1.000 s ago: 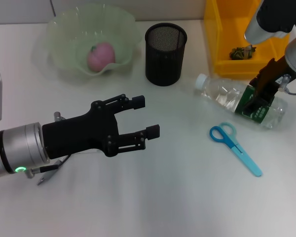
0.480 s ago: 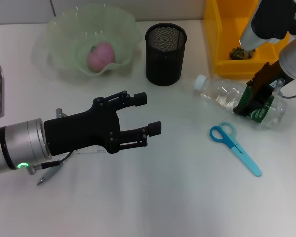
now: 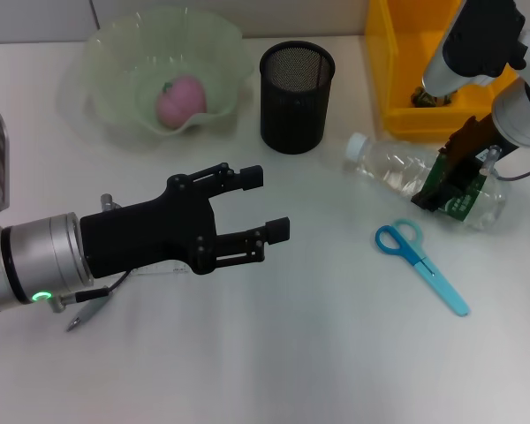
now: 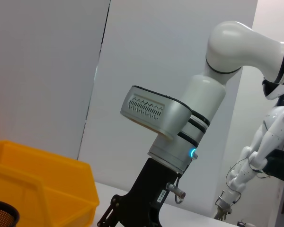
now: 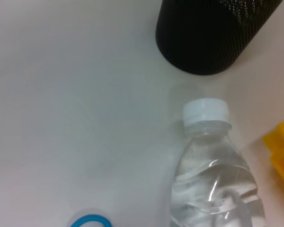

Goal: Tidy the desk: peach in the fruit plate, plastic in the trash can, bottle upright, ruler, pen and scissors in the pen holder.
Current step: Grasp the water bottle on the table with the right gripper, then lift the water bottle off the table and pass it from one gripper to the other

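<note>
bench (image 3: 274, 353): white, carries everything; a pen (image 3: 88, 311) lies at its left, partly under the left arm.
bin (image 3: 406, 66): yellow, at the far right; a crumpled dark-green scrap (image 3: 431, 95) already lies in it, probably the plastic.
plate (image 3: 115, 62): pale green, far left, with the peach (image 3: 180, 99) inside; that step looks done.
left gripper (image 3: 269, 205): hovers over the middle-left of the bench, fingers spread and holding nothing.
bottle (image 3: 406, 177): lies on its side between holder and bin, white cap (image 5: 205, 109) pointing toward the holder.
right gripper (image 3: 450, 190): down at the bottle's label end, fingers on either side of the body; from here I cannot tell whether they are clenched on it or only close around it.
holder (image 3: 297, 84): black mesh, upright, just beyond the cap; nothing shows above its rim.
scissors (image 3: 421, 260): blue, flat on the bench near the bottle, untouched.
step in hand: setting the bottle upright, by my reading.
next move: a firm grip on the body, then swing the cap end upward and set the base flat, clear of holder and bin.
ruler: not made out.
</note>
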Available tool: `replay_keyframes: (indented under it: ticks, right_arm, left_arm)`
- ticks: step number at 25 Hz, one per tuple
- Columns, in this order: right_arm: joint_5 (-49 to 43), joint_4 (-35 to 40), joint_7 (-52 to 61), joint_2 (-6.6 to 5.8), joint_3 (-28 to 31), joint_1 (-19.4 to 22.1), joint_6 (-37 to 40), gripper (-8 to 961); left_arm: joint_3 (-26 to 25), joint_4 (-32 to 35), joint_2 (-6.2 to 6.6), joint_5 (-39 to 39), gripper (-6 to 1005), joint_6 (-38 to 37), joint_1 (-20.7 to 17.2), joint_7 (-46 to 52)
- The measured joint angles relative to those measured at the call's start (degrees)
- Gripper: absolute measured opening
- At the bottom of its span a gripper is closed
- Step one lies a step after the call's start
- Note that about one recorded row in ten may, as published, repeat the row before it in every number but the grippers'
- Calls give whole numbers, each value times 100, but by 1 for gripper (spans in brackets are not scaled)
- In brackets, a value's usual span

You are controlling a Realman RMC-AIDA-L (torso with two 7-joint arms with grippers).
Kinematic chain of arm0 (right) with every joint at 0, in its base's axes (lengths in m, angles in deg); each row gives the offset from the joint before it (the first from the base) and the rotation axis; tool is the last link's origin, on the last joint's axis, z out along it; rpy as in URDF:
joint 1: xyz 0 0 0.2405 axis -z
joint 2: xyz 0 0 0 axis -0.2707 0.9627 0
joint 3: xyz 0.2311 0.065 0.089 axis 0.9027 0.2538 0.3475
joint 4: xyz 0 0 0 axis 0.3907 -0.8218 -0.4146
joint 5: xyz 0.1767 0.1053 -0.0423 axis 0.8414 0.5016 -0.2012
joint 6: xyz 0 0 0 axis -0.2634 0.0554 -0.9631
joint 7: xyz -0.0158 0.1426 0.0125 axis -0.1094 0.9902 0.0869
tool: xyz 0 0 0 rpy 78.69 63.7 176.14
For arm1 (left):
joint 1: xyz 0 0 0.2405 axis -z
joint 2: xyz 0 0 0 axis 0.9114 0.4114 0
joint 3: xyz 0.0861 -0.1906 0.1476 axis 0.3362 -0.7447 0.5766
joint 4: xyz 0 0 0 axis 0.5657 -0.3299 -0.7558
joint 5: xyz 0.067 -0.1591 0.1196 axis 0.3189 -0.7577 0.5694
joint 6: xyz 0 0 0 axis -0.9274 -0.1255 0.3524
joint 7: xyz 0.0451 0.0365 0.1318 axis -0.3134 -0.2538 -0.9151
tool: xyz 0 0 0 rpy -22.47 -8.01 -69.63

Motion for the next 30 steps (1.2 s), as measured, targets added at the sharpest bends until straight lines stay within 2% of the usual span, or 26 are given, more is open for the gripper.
replay_keyframes:
  ticks: [15, 30]
  right_arm:
    - [63, -21, 0, 7, 4, 39, -13, 750]
    - [253, 401, 53, 18, 51, 237, 120, 749]
  left_arm:
    - [0, -5, 0, -2, 763, -1, -25, 0]
    - [0, -5, 0, -9, 750, -8, -52, 0]
